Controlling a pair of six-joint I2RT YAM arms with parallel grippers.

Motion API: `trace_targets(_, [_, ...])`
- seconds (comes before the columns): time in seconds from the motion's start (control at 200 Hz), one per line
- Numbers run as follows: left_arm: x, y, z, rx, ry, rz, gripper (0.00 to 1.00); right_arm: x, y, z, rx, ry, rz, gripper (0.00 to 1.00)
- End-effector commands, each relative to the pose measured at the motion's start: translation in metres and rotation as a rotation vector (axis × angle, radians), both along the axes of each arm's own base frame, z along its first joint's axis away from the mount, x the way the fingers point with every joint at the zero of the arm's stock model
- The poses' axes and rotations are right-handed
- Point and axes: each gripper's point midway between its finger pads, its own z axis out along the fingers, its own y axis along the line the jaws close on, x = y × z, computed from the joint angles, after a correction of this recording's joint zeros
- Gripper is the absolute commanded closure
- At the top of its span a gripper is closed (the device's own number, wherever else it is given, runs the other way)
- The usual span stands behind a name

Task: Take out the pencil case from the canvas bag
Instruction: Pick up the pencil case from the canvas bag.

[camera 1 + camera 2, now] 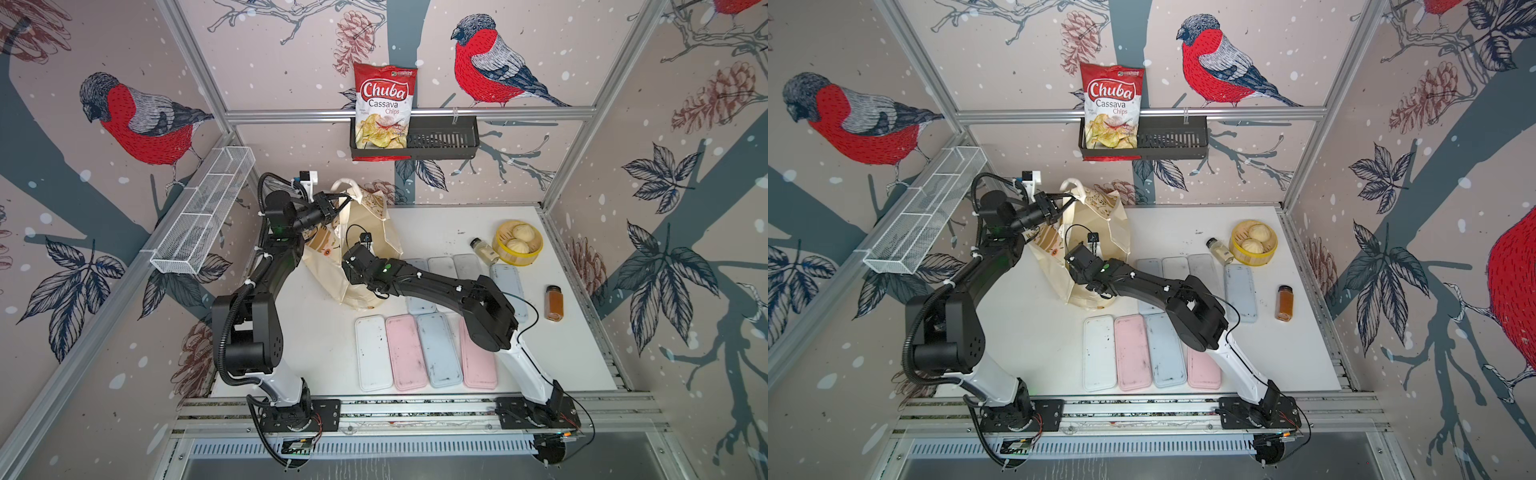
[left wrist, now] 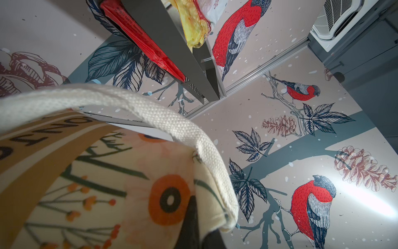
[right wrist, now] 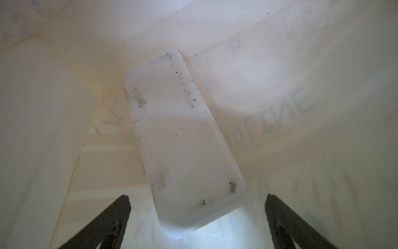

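Both top views look bright and evenly lit to us, seemingly from overhead, with only soft, faint shadows on the white tabletop (image 1: 324, 332) and crisp detail mid-frame. In the left wrist view we find a white glare patch on the bird-printed wall panel (image 2: 374, 207), and the cream canvas bag (image 2: 86, 183) blurs where it is closest. In the right wrist view light seeps through the cloth: milky and low in contrast, with a shadow band across the white rounded plastic pencil case (image 3: 183, 133).

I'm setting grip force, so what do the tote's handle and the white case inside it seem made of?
The handle: woven cotton-like webbing, matte cream; its coarse weave shows clearly. The pencil case: likely silicone or plastic, matte white, smooth, rounded corners, dark smudges; hardness cannot be told.
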Motion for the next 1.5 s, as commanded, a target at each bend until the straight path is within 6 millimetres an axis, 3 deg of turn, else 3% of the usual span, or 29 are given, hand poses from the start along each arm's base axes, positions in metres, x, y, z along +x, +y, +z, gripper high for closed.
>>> trace_targets(0.0, [-0.005, 0.000, 0.019, -0.004, -0.093, -0.011, 1.00, -0.002, 0.003, -0.004, -0.065, -0.023, 0.082, 0.00])
trace_targets(0.545, [-0.009, -0.009, 0.021, -0.009, -0.098, -0.032, 1.00, 0.021, 0.013, -0.040, -0.216, -0.069, 0.152, 0.00])
trace_targets(0.83, [-0.009, -0.009, 0.021, -0.010, -0.098, -0.031, 1.00, 0.033, -0.003, -0.054, -0.269, -0.057, 0.087, 0.00])
trace_targets(1.011, [-0.008, -0.009, 0.020, -0.008, -0.095, -0.032, 1.00, 0.036, -0.008, -0.047, -0.253, -0.050, 0.050, 0.00])
trace_targets(1.236, [-0.007, -0.009, 0.018, -0.008, -0.090, -0.030, 1.00, 0.030, 0.007, -0.023, -0.129, -0.038, 0.092, 0.00])
trace_targets(1.496, [-0.007, -0.009, 0.018, -0.008, -0.089, -0.030, 1.00, 0.037, -0.004, -0.071, -0.201, 0.016, 0.097, 0.00])
